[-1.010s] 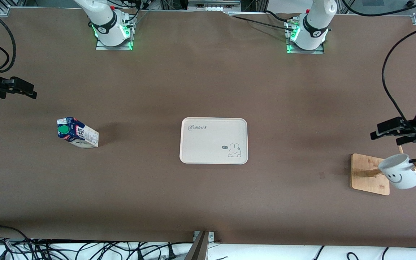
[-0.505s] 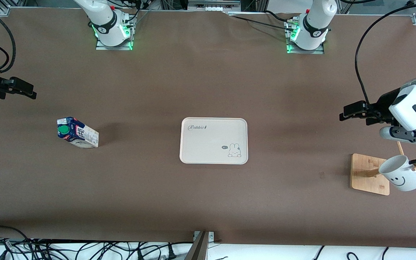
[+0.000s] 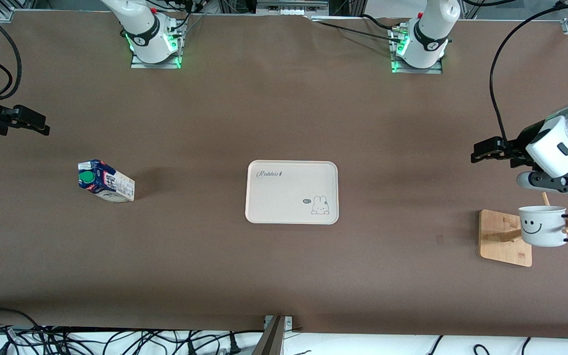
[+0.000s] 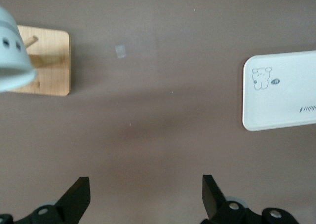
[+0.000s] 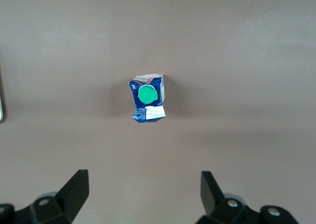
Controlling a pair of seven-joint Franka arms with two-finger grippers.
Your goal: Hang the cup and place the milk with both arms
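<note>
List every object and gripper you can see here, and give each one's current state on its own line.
cup: hanging by its handle on the wooden rack, released.
milk: standing on the table, cap on, untouched.
tray: flat, nothing on it.
left gripper: open, over bare table beside the rack.
right gripper: open, waiting at the right arm's end.

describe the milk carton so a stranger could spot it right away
Start at the white tray mid-table, then look toward the right arm's end of the table. The milk stands there alone: a small dark blue and white carton with a round green cap.
</note>
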